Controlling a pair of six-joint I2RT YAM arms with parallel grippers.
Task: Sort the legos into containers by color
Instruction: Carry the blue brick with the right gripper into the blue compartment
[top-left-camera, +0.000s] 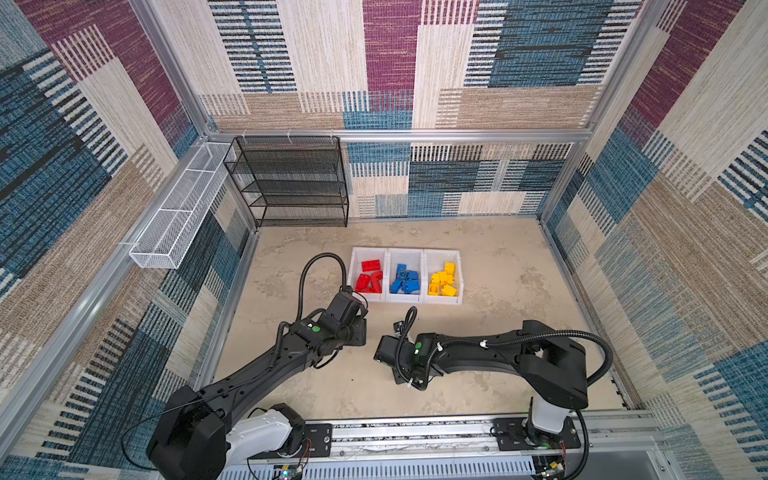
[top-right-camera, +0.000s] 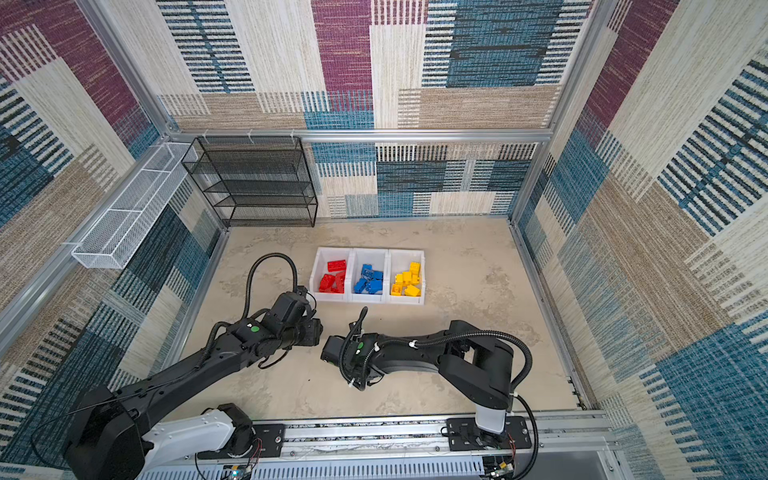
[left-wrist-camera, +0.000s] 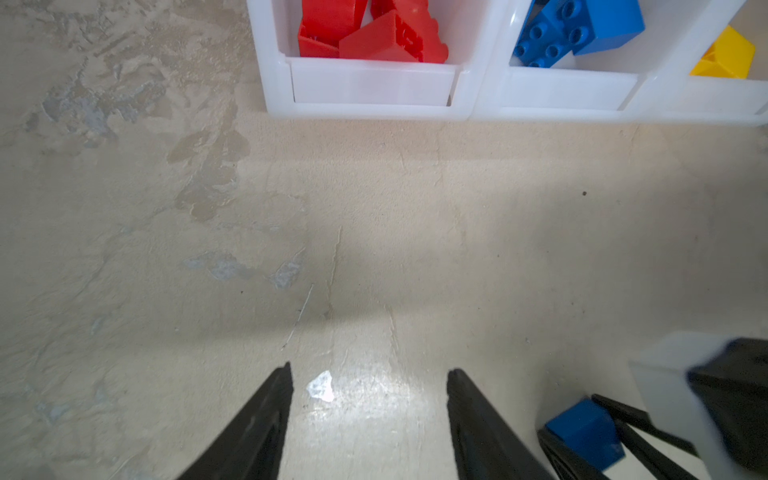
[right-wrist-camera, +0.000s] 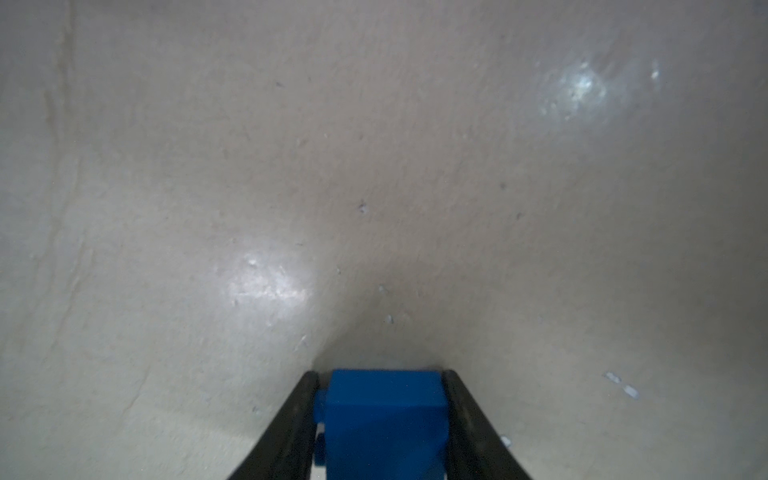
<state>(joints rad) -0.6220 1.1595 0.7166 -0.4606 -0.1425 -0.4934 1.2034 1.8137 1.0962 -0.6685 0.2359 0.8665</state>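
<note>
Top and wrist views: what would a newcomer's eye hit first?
The three white bins mid-table, holding red legos, blue legos and yellow legos, left to right in both top views. Next, in the right wrist view, the right arm's jaws closed on a lone blue brick.

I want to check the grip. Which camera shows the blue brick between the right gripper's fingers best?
The right wrist view: the blue brick fills the gap between the right gripper's fingers, both sides touching. The left wrist view catches it small and blurred at the edge. In both top views the arm hides it.
</note>
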